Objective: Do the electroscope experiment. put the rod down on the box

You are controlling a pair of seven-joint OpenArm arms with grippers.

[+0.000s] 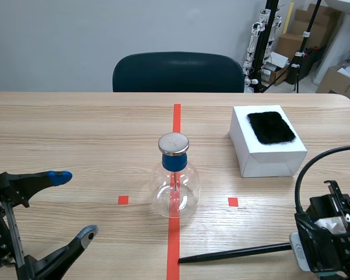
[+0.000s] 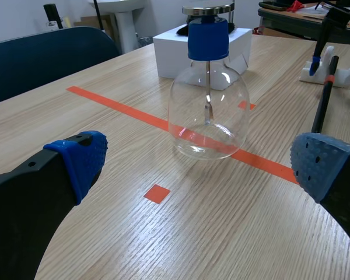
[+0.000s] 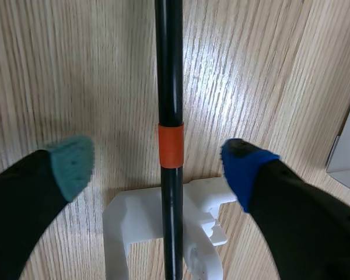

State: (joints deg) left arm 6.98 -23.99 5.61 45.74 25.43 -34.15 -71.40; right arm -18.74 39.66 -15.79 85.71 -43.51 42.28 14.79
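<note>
A black rod (image 1: 236, 252) with an orange band (image 3: 171, 144) lies on the table near the front edge, its end resting in a small white holder (image 3: 163, 227). My right gripper (image 3: 159, 163) hangs open over that end, one finger on each side of the rod, neither touching it. The white box (image 1: 267, 153) stands at the right with a black fur patch (image 1: 271, 127) on top. A glass electroscope flask (image 1: 175, 185) with a blue stopper and a metal disc stands on the centre tape line. My left gripper (image 1: 74, 205) is open at the front left, holding nothing, facing the flask (image 2: 208, 111).
A dark chair (image 1: 178, 72) stands behind the far table edge. Cardboard boxes and stands (image 1: 297, 41) are on the floor at the back right. A cable (image 1: 315, 166) loops over the right arm. Bare table lies between the rod and the box.
</note>
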